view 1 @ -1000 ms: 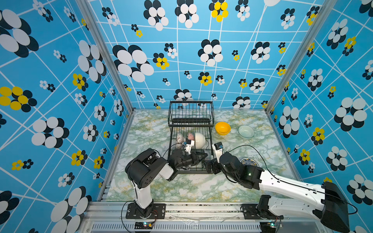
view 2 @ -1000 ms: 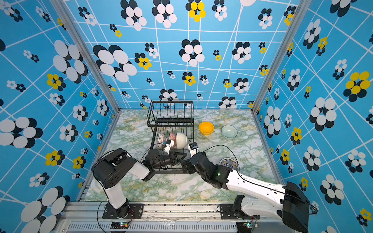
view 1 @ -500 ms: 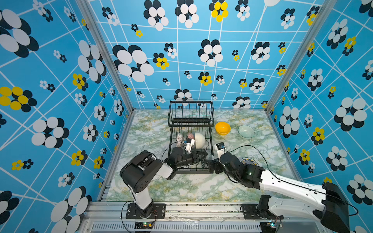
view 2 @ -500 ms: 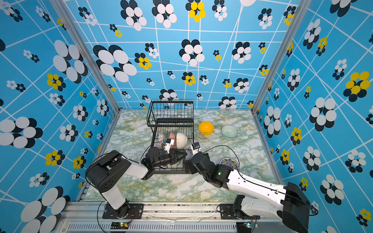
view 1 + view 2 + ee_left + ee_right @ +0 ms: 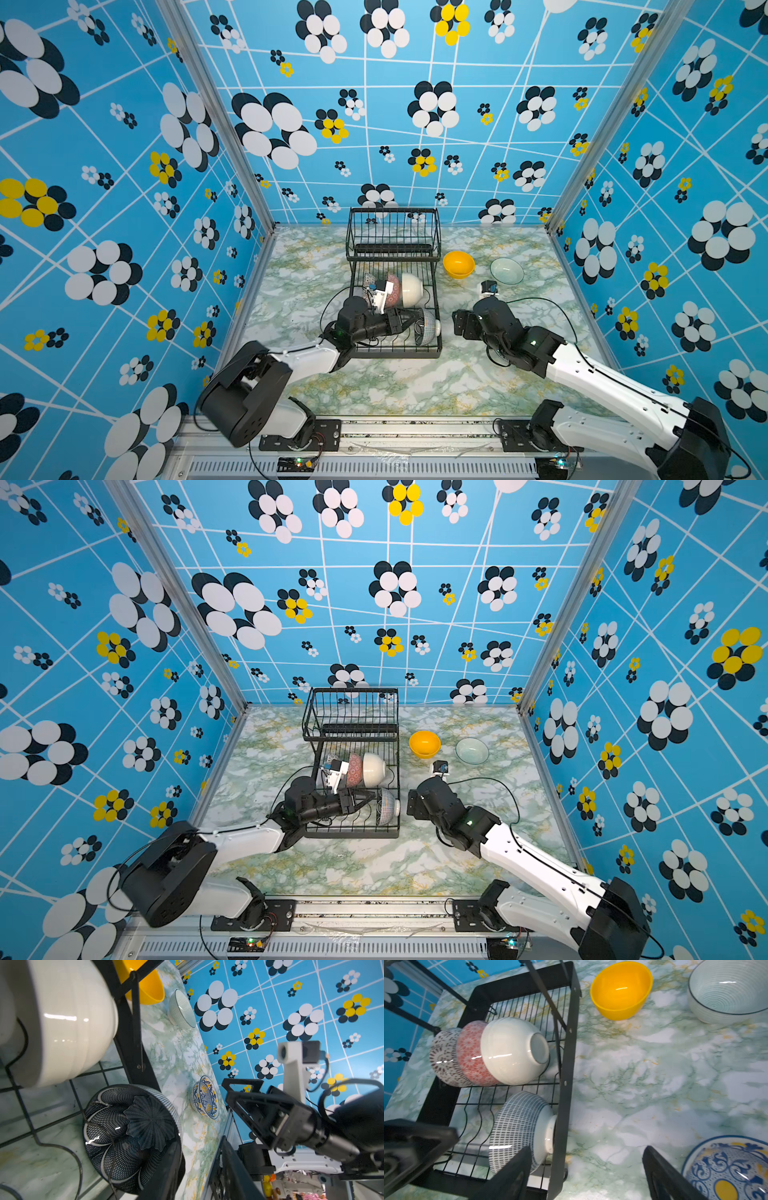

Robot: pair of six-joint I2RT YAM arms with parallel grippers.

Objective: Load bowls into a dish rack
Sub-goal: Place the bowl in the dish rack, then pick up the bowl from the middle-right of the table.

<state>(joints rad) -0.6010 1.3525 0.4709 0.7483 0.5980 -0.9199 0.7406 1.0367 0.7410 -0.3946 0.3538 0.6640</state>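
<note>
Right pincer (image 5: 462,326): released, jaws wide apart and holding nothing. It hovers over the green-and-white marbled tabletop (image 5: 395,386), just beside the right rail of the black wire dish rack (image 5: 397,354).
Left pincer (image 5: 411,324): inside the rack's lower tray, jaws parted, nothing clamped. In the left wrist view one finger (image 5: 168,1167) overlaps the rim of the navy net-patterned round bowl (image 5: 428,328); the other stands clear of it.
Navy bowl position: on edge in the tray's front row, mouth facing the left pincer's fingertips, foot toward the right rail.
Blue-and-yellow patterned round bowl (image 5: 726,1167): upright on the tabletop, beside the right pincer and apart from it.
Rear row: black-and-white patterned bowl (image 5: 444,1057), pink-red patterned bowl (image 5: 471,1053) and cream-white bowl (image 5: 512,1051), nested on their sides in the lower tray behind the navy bowl.
Far tabletop: plain yellow round bowl (image 5: 458,264) and pale ringed bowl with dark rim (image 5: 507,270), upright, right of the rack, well apart from both pincers.
</note>
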